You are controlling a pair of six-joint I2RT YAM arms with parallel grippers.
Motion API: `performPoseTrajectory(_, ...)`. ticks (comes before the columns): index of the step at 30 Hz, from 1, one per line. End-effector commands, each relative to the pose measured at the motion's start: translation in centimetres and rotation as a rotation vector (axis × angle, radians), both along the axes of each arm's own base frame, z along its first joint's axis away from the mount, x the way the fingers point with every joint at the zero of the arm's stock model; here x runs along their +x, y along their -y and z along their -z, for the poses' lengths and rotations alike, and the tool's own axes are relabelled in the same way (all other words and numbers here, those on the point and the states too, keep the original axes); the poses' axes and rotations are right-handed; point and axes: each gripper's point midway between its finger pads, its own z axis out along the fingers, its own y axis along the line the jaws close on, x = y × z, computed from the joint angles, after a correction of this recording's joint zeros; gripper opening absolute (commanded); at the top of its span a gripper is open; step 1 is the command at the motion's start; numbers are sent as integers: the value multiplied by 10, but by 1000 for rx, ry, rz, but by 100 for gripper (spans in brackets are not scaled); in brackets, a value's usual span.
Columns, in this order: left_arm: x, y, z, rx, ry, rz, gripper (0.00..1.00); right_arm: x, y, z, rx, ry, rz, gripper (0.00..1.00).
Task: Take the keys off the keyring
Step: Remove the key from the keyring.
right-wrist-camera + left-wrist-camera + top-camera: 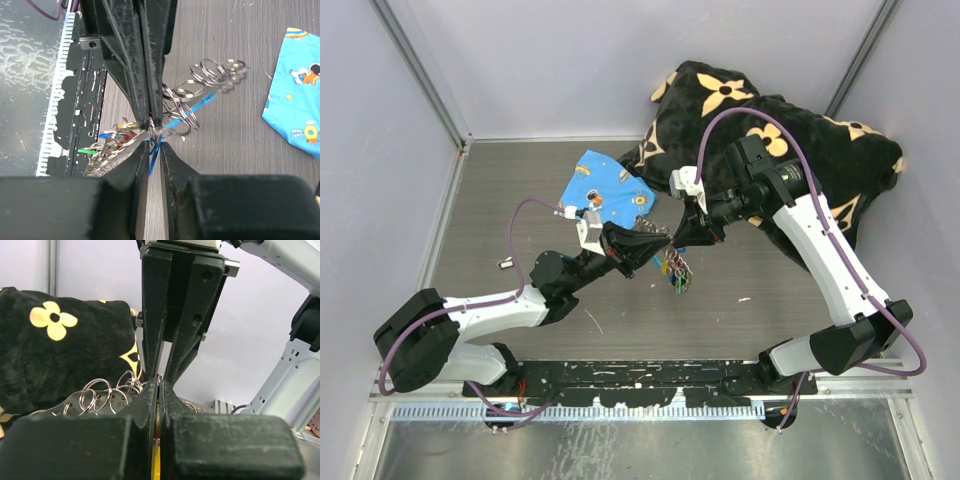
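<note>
The keyring hangs as a bunch of silver rings between my two grippers, above the table. My left gripper is shut on it; a yellow and red bit shows between its fingers in the left wrist view. My right gripper meets it tip to tip and is nearly shut on the keyring's darker blue piece. In the right wrist view my right gripper faces the left fingers. Loose rings trail right. The keys, with red and green heads, dangle left.
A blue printed cloth lies on the table behind the grippers. A black cushion with gold flowers fills the back right corner. A small metal object lies at the left. Grey walls enclose the table.
</note>
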Motion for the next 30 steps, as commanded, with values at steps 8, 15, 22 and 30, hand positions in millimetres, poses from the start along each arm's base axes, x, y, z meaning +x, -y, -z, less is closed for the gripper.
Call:
performPoseTrajectory(8,-3,-9,-27,-98,55,-20,0,-11,-6,-34,100,23,-29,30)
performPoseTrajectory(15,-4,-11,-27,-101,57,-19,0,-12,-9,-30,114,-7,-39,22)
performPoseTrajectory(22,-6,-11,-24,-85,65,-12,0,-4,-5,-28,74,27,-8,6)
performPoseTrajectory(30,-9,-22,-10,19,42,-42,35,6,5,-23,-17,67,21,4)
